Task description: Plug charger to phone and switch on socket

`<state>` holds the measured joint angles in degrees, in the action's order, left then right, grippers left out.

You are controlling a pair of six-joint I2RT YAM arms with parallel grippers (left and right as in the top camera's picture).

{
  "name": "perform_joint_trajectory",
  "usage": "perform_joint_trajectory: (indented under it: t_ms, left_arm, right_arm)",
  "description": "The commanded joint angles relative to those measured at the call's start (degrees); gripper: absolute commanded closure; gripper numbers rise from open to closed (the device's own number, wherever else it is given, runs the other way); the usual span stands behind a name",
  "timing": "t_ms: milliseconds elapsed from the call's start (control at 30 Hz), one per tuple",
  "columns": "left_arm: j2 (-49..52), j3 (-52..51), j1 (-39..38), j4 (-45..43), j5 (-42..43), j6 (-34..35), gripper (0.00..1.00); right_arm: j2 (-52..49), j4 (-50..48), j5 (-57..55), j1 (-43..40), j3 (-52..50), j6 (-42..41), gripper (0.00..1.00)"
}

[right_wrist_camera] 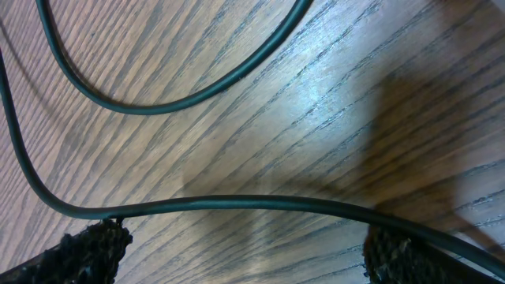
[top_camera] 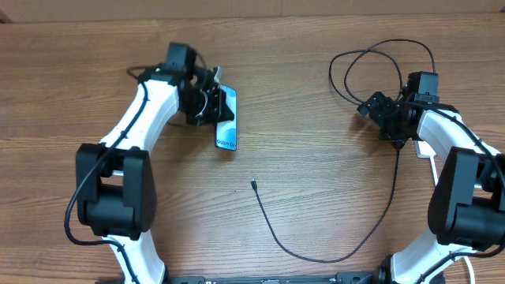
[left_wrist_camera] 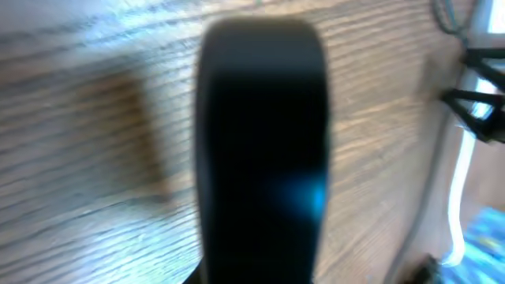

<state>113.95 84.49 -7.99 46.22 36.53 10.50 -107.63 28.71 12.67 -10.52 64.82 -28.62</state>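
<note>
One phone (top_camera: 226, 118) at left jaws, charger (right_wrist_camera: 237, 201) across parted right jaws

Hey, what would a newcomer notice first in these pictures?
The bright blue phone, gripped by the left pincer at upper left. Then the black charger cable, looping past the open right pincer across the wooden table, its tip lying free mid-table.

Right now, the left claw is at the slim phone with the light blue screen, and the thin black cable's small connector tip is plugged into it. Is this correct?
Not quite. In the overhead view the left claw is at the slim blue-screen phone, but the thin black cable's connector tip lies loose on the wooden table, not plugged in.
</note>
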Motion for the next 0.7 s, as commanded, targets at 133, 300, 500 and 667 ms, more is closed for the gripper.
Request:
perform_joint_trajectory:
  t_ms: [133,300,500,667]
  left_arm:
    - [-2.23,-6.69,6.67,-2.73,20.74,-12.13,0.96]
    - [-2.21,-10.80,10.34,-2.14,29.55,-20.92,0.95]
    - [-2.19,-16.92,14.93,-8.87,29.55,-20.79,0.95]
    - [-2.10,-20.13,17.94,-12.26,35.10,-20.79,0.95]
  right_arm:
    - [-1.62,0.04,-1.09,-0.48,-1.07,0.20,0.00]
    - [-1.62,0.04,-1.07,-0.48,-1.07,0.20,0.00]
    - [-1.62,-0.42,-1.09,-0.48,-1.07,0.20,0.00]
    - [-1.62,-6.64,-1.07,-0.48,-1.07,0.17,0.00]
